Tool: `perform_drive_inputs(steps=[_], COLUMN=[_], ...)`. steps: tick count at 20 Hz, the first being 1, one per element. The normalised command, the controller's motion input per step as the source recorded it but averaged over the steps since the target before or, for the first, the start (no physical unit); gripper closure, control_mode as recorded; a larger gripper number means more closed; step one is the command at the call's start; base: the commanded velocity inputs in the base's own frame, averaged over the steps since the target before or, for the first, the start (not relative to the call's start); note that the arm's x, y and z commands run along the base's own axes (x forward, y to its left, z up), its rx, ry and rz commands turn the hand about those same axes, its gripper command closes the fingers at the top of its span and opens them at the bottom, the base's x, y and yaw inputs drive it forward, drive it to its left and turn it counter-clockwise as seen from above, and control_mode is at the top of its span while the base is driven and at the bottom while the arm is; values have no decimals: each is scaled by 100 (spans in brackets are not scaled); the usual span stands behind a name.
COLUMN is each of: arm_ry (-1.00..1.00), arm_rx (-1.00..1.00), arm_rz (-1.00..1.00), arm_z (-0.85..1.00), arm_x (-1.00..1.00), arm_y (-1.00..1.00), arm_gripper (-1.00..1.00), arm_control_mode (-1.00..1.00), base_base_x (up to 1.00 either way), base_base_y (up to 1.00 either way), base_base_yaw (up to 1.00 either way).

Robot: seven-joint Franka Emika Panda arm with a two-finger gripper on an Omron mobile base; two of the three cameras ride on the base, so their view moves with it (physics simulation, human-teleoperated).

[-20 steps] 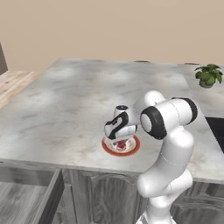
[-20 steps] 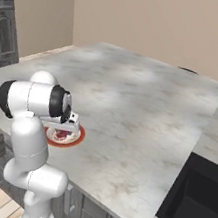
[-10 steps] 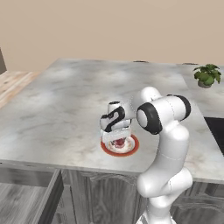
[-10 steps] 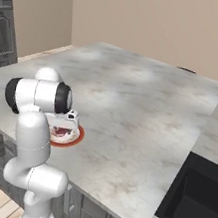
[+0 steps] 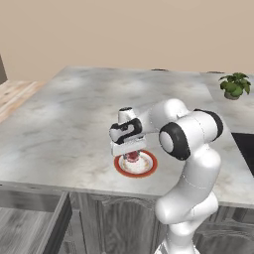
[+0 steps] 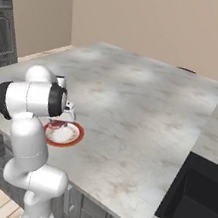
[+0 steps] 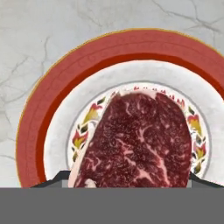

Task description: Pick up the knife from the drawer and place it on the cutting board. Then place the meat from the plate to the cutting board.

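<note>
Hand view: meat (image 7: pixel 138 142) between fingers (image 7: pixel 52 183), above plate (image 7: pixel 57 92).

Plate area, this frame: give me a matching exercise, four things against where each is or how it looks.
Things:
1. meat
2. plate
3. potted plant
4. drawer

Descriptions:
A. pulled open below the counter's front edge
B. on the counter near the far corner
C. held in the gripper above the plate
D. red-orange rimmed, on the marble counter near its front edge

Pairs: 1-C, 2-D, 3-B, 4-A
</note>
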Motion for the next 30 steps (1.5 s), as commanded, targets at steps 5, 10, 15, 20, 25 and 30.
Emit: perform_drive_inputs(steps=[5, 10, 15, 20, 25, 30], arm_ry=[-10, -5, -1, -6, -17, -18], arm_rx=[0, 0, 1, 3, 1, 0], arm_rz=[2, 0, 0, 0, 1, 1], arm_z=[45, 31, 29, 32, 27, 25], arm_x=[-13, -16, -20, -22, -30, -32], arm_y=[0, 0, -2, -13, -16, -11], arm_gripper=[100, 100, 100, 100, 100, 100], arm_control_mode=[-100, -100, -100, -100, -100, -100], base_base_x=[0, 0, 0, 0, 0, 0], base_base_y=[0, 0, 0, 0, 0, 0], base_base_yaw=[0, 0, 0, 0, 0, 0])
